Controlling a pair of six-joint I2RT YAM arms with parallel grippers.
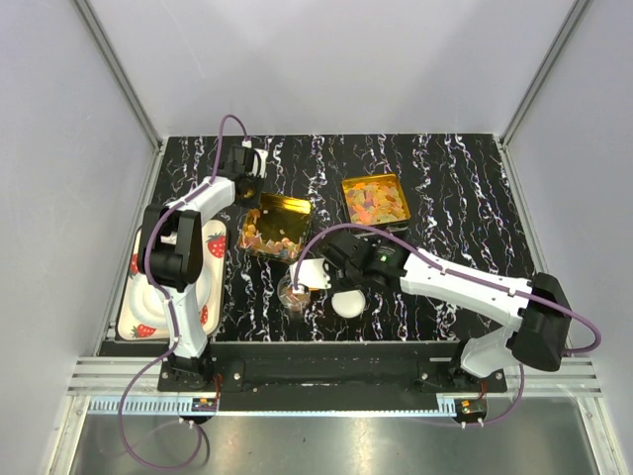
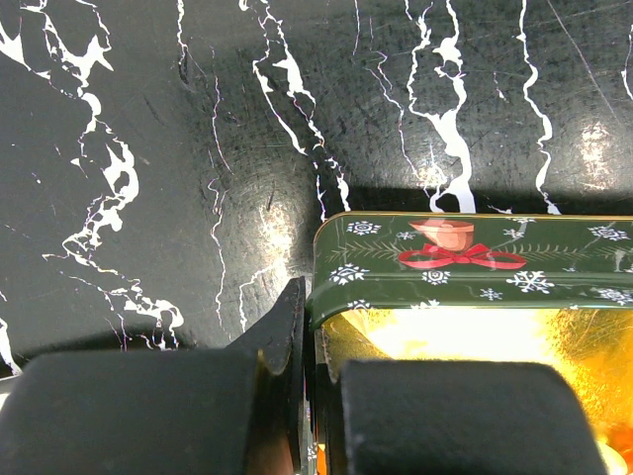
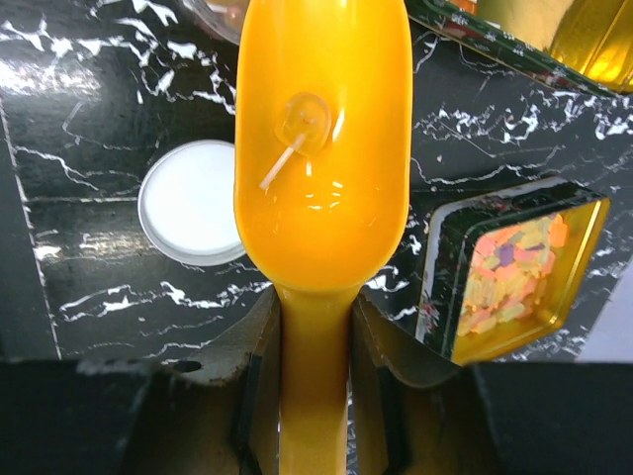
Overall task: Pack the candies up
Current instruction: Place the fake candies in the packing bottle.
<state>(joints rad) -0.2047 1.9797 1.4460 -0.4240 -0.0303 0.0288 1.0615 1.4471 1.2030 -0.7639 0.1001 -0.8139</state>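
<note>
Many tiny multicoloured candies fill the gold tin at the back middle, which also shows in the right wrist view. More candies lie in a second gold tin, whose green wall has a red bow. My left gripper is shut on that tin's wall at its far left corner. My right gripper is shut on the handle of the yellow-orange scoop. The scoop's bowl reaches over a small clear jar that holds candies.
A round white lid lies on the black marbled table just right of the jar. A strawberry-patterned plate sits at the table's left edge beside the left arm. Grey walls enclose the table.
</note>
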